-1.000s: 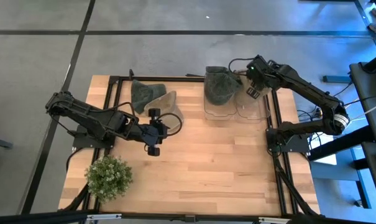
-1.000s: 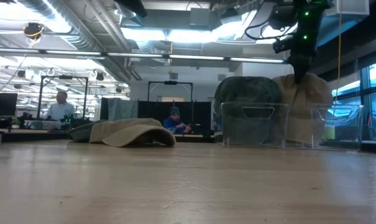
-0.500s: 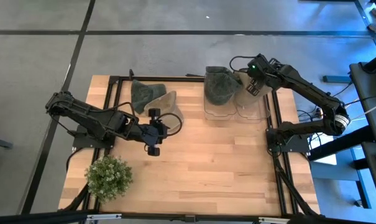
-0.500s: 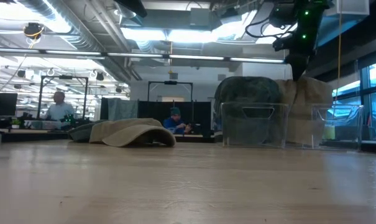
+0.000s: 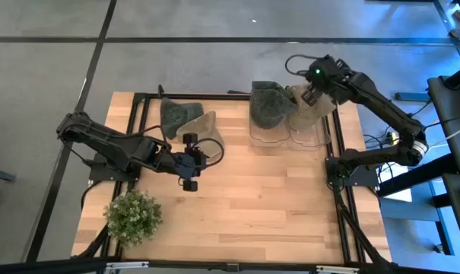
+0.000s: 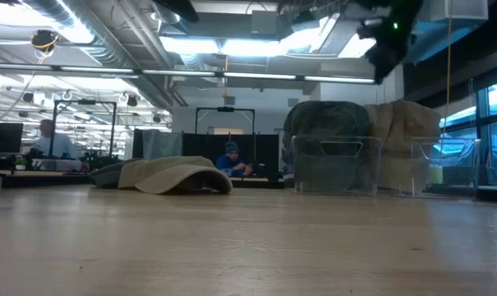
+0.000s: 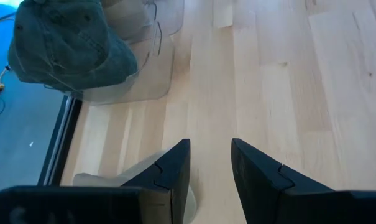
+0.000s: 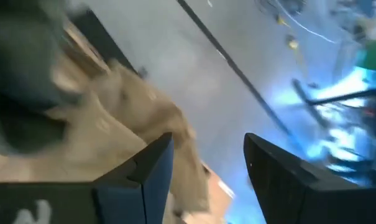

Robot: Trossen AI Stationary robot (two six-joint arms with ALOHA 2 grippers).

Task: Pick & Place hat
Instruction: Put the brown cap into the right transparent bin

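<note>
A small potted plant stands at the near left corner of the wooden table. Just beyond it, the left gripper hangs high over the table's middle-left, its jaws parted a narrow way with nothing between them. Past the gripper, a tan hat lies flat on the wood, overlapping a dark green hat that lies at the far left edge. On the far right, two clear bins sit side by side: the left bin holds a dark green hat, and the right bin holds a tan hat standing up above its rim. The right gripper hovers above that tan hat, jaws apart and empty. Beyond the table, people sit at desks in the room behind.
</note>
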